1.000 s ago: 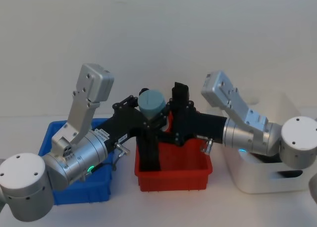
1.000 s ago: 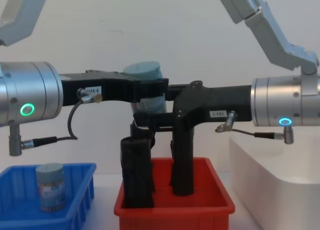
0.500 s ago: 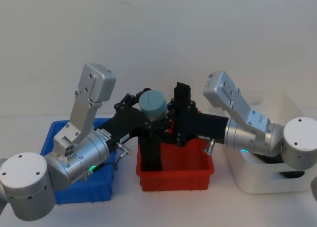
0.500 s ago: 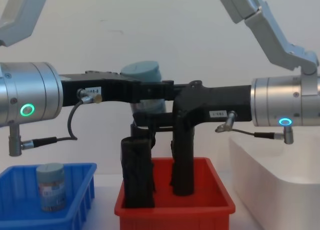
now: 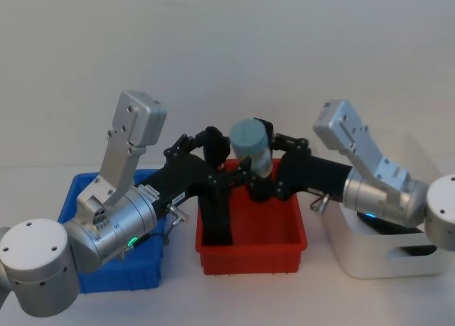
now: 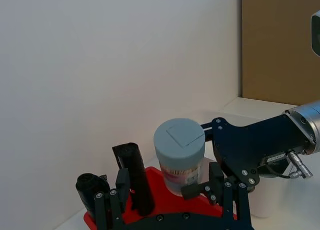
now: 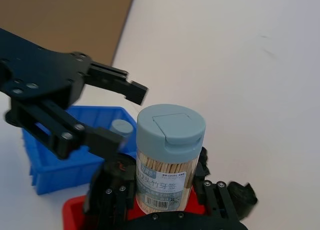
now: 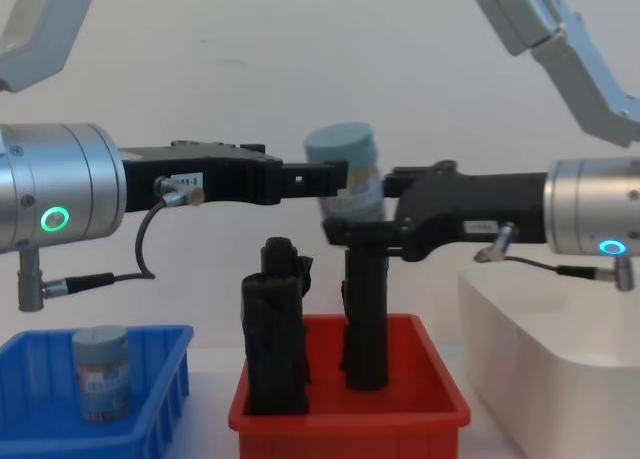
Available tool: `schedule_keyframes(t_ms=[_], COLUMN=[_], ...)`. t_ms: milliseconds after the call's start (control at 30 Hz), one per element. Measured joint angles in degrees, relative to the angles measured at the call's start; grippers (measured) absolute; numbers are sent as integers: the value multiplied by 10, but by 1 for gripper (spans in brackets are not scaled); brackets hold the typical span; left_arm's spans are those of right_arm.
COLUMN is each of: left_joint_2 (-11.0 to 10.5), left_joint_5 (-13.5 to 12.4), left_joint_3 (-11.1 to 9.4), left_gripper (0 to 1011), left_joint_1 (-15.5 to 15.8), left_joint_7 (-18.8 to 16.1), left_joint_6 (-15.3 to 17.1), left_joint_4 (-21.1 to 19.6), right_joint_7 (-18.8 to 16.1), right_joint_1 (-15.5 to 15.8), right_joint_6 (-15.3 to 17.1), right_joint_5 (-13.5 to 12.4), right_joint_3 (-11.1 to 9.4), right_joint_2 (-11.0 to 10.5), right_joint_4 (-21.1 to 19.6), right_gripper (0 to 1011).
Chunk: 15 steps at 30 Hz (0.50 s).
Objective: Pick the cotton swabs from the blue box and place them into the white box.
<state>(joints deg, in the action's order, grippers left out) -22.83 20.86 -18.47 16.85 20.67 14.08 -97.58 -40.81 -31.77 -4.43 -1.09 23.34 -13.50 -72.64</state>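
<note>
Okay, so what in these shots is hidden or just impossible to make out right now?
- White box interior: in the head view the right arm covers it; in the chest view its near wall hides it.
- Blue box contents: the left arm covers most of it in the head view.
- Toothpick tub label in the chest view: too small to read.

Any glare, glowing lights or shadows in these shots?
Chest view: a green ring light glows on the left arm, a blue ring light on the right arm. Head view: shadow fills the white box's handle slot. Right wrist view: no glare on the toothpick tub the right gripper holds.
</note>
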Motion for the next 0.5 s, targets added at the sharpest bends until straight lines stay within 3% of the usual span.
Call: schedule_keyframes(t_ms=[500], left_joint_2=[0], left_joint_5=[0], left_joint_3=[0], left_gripper=[1003], left_joint_1=[0], left_joint_7=[0], left_joint_6=[0], left_joint_4=[0], right_joint_7=[104], right_joint_1=[33], right_joint_6=[14], right_joint_5=[1], right_joint_3=[-22], right_joint_2=[-33], right_joint_4=[-15], right_gripper=[667])
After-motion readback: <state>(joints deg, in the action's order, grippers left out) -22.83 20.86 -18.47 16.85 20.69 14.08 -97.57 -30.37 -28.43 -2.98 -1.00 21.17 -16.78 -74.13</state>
